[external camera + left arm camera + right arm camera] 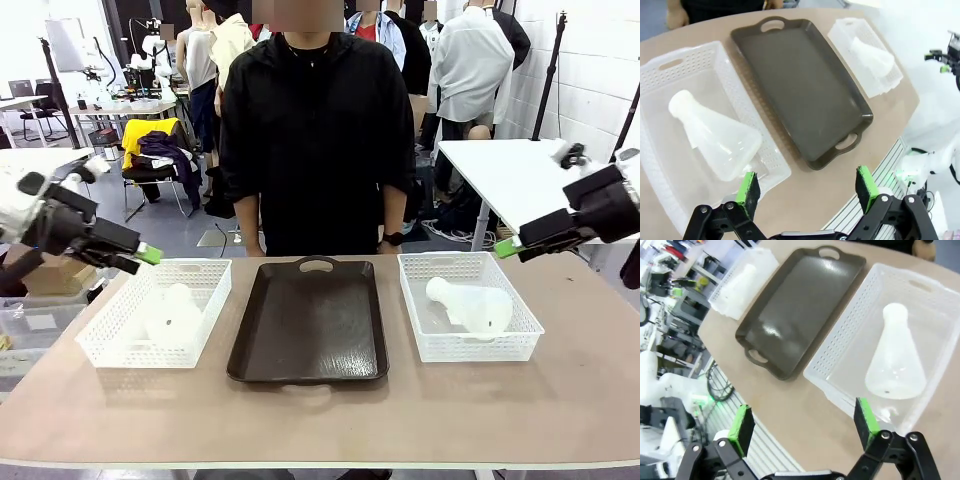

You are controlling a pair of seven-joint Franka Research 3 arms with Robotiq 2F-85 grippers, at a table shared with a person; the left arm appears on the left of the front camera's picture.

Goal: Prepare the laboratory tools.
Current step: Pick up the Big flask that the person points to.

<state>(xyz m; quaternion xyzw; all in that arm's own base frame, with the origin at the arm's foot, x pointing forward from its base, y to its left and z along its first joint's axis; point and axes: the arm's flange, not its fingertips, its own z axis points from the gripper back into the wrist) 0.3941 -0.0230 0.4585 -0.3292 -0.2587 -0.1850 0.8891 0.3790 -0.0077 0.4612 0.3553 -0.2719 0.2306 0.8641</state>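
left gripper (148, 254) hangs wide open and empty over the bench's (320, 420) left edge, just outside the far corner of the left basket (100, 345). down and inward from it, the left flask (170, 315) lies on its side in that basket, round base turned toward the robot's side, neck pointing off toward the far edge. in the left wrist view its long axis runs on a slant to the line between the two pads, so i judge a wrist turn is needed before the gripper can close squarely across it.

right gripper (507, 247) mirrors this: spread wide, holding nothing, above the far outer corner of the right basket (480, 348). the right flask (470, 305) lies on its side there, base nearer the gripper, neck slanting away toward the tray (310, 320) and the far side. in the right wrist view its axis runs nearly square to the pad line, so a straight descent looks workable.

each arm is nearer its own flask; the tray sits bare between the two baskets.
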